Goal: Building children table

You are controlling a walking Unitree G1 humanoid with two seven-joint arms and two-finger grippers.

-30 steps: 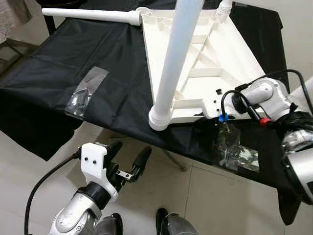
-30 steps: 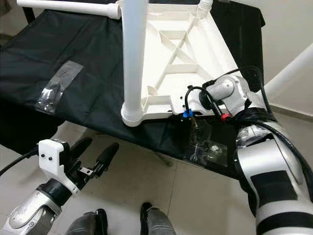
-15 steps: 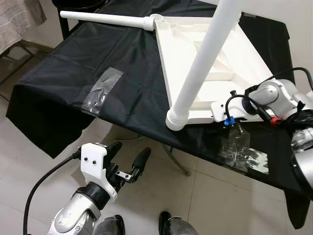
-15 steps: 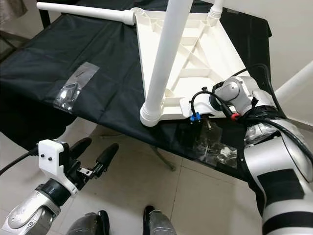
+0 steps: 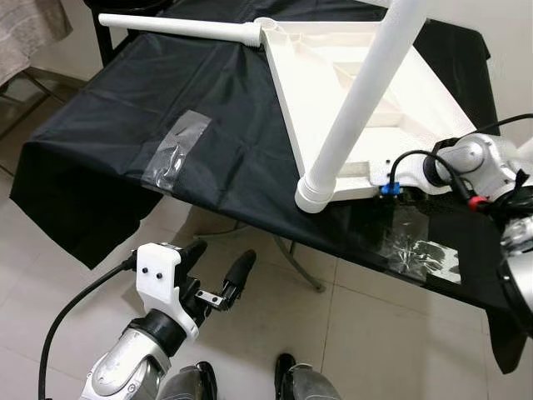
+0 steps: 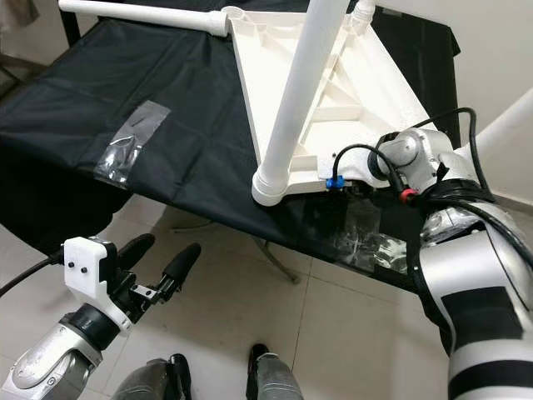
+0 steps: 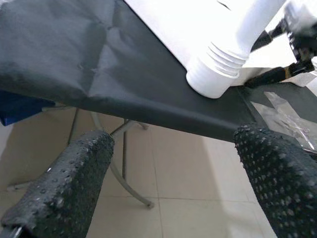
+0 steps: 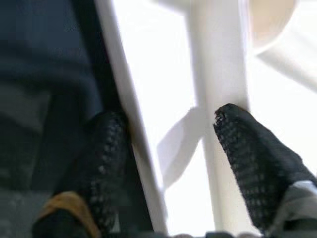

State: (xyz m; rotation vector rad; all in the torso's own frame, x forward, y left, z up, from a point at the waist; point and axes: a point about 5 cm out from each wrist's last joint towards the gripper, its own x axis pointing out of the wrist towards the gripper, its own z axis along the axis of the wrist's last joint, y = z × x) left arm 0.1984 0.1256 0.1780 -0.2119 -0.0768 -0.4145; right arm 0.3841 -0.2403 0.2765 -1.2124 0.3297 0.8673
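Observation:
An upside-down white plastic table top (image 5: 310, 90) lies on a black cloth-covered table (image 5: 108, 100). One white leg (image 5: 358, 100) stands in its near corner socket. A second leg (image 5: 175, 25) sticks out sideways from the far left corner. My right gripper (image 8: 168, 124) is at the top's near right edge, one finger (image 8: 106, 148) outside the rim on the cloth side and the other (image 8: 247, 148) inside against a rib, shut on the rim. My left gripper (image 5: 218, 260) hangs open below the table's front edge, over the floor, holding nothing.
Two clear plastic bags are taped to the cloth, one at the left (image 5: 173, 154) and one at the front right (image 5: 415, 250). A metal folding table leg (image 5: 293, 268) stands under the front edge. My feet (image 5: 291, 375) stand on the tiled floor (image 5: 375, 333).
The camera has shifted, so the whole scene sits differently and the upright leg now leans right. The white top's near corner looks closer to the right bag. The left gripper stays open.

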